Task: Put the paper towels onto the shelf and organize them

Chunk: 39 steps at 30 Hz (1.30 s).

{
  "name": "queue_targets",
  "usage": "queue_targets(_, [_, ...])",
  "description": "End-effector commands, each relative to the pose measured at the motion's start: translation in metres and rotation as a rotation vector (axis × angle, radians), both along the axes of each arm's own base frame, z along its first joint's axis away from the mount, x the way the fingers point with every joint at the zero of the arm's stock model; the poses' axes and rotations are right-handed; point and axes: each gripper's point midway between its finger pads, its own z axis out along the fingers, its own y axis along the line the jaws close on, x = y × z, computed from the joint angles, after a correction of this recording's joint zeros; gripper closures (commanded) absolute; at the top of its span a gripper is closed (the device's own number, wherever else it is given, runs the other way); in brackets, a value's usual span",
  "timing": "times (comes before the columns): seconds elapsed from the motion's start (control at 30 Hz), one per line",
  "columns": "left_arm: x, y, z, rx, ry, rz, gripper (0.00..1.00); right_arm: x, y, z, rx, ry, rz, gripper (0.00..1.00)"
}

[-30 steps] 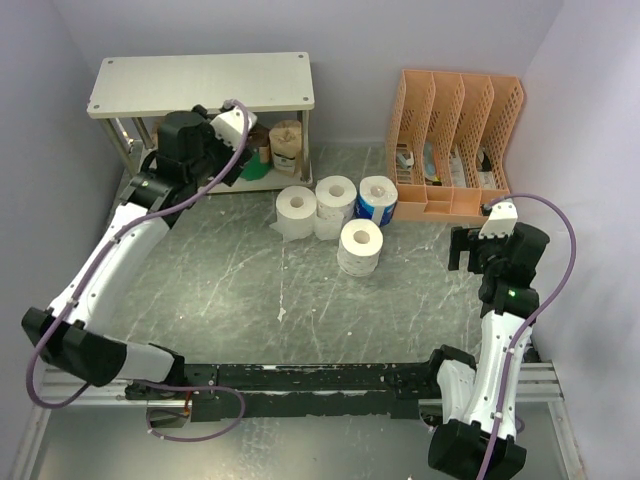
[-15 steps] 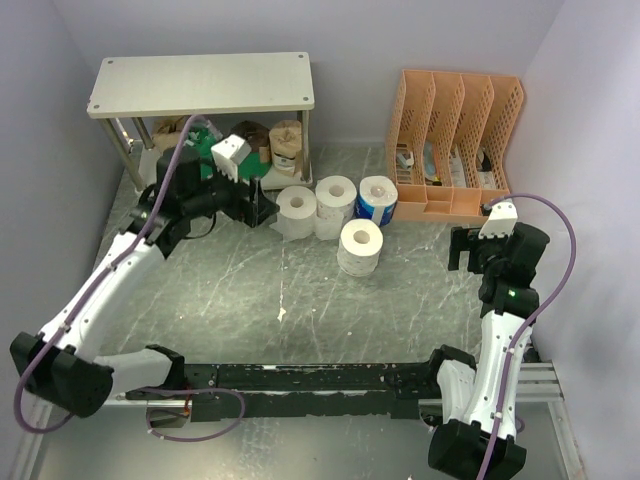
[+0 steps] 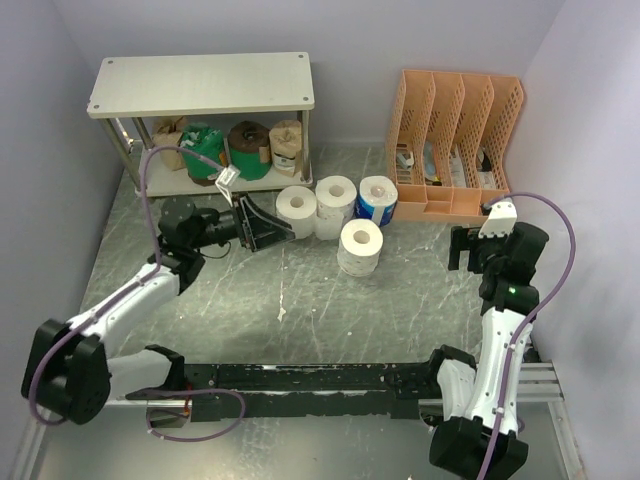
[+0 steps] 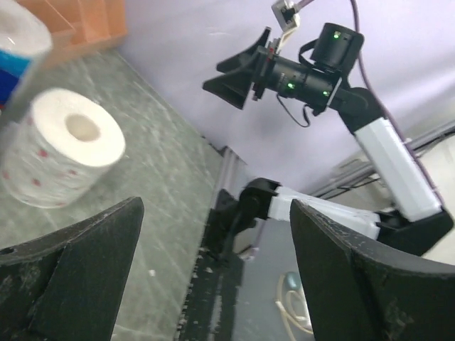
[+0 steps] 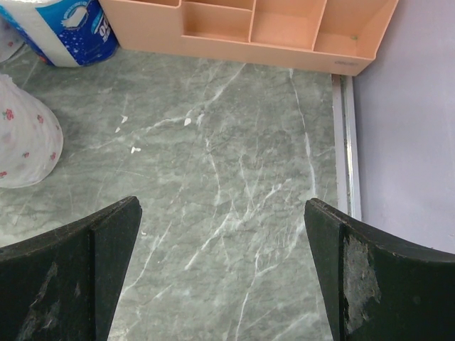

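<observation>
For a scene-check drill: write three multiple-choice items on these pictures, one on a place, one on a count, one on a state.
1. The blue-wrapped roll stands: A on the table beside the orange organizer; B inside the organizer; C at the table's near edge.
2. Rolls on the table, off the shelf: A two; B four; C six.
3. The left gripper is: A shut on a white roll; B shut on nothing; C open, empty.
Key: 1 A, it sits by the organizer's left end; 2 B, three in a row plus one in front; 3 C, its fingers stand wide apart with nothing between.
</observation>
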Motion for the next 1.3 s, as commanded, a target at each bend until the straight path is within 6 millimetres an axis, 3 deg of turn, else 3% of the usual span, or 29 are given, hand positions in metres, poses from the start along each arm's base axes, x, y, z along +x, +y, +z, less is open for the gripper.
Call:
queue_targets(0.0, [-0.024,0.0,0.009,-0.206,0.018,-0.145,0.06,0.004,-0.005,0.002,-0.016,-0.004,-0.008,0.0])
queue_targets(0.1, [0.0,-0.007,-0.028,-0.093,0.158,-0.088,0.06,0.006,-0.005,-0.001,-0.009,0.012,-0.007,0.0])
queue_targets(0.2, [0.045,-0.003,-0.085,0.292,0.244,0.213,0.05,0.007,-0.005,-0.005,-0.001,0.026,-0.007,0.0])
queue_targets(0.27, [0.059,0.004,-0.094,0.504,0.222,0.364,0.06,0.007,-0.004,-0.005,0.002,0.026,-0.005,0.0])
queue_targets(0.37, [0.074,0.025,-0.108,0.663,0.271,0.511,0.06,0.007,-0.004,-0.004,0.001,0.021,-0.005,0.0])
queue_targets(0.57, [0.093,0.035,-0.111,0.607,0.348,0.69,0.06,0.003,-0.007,0.006,-0.024,-0.021,-0.028,0.0])
queue_targets(0.93, [0.121,0.019,-0.137,0.506,0.598,0.819,0.06,0.003,-0.004,0.003,-0.02,-0.007,-0.003,0.0])
queue_targets(1.0, [0.127,0.016,-0.136,0.463,0.59,0.829,0.01,0.003,-0.004,0.002,-0.021,-0.004,-0.001,0.0])
queue_targets(1.27, [0.149,0.01,-0.143,0.377,0.609,0.882,0.1,0.001,0.0,0.005,-0.027,-0.02,0.02,0.0])
